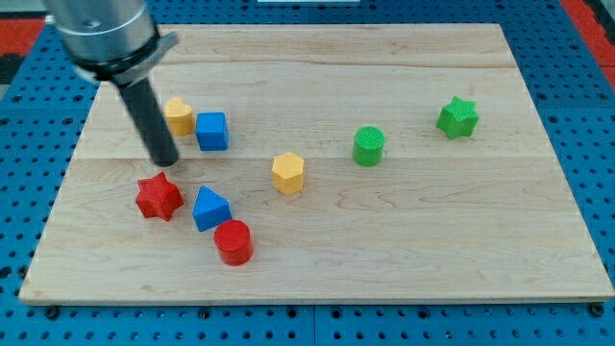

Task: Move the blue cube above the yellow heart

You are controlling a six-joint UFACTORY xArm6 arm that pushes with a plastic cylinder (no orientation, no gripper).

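The blue cube (212,131) sits on the wooden board at the upper left, touching the right side of the yellow heart (179,115). My tip (166,160) rests on the board just below the yellow heart and to the lower left of the blue cube, a little above the red star (159,196). The rod slants up to the arm's grey body at the view's top left.
A blue triangular block (209,209) and a red cylinder (233,241) lie below the tip, to its right. A yellow hexagon (288,173) is mid-board, a green cylinder (369,146) and a green star (458,117) to the right.
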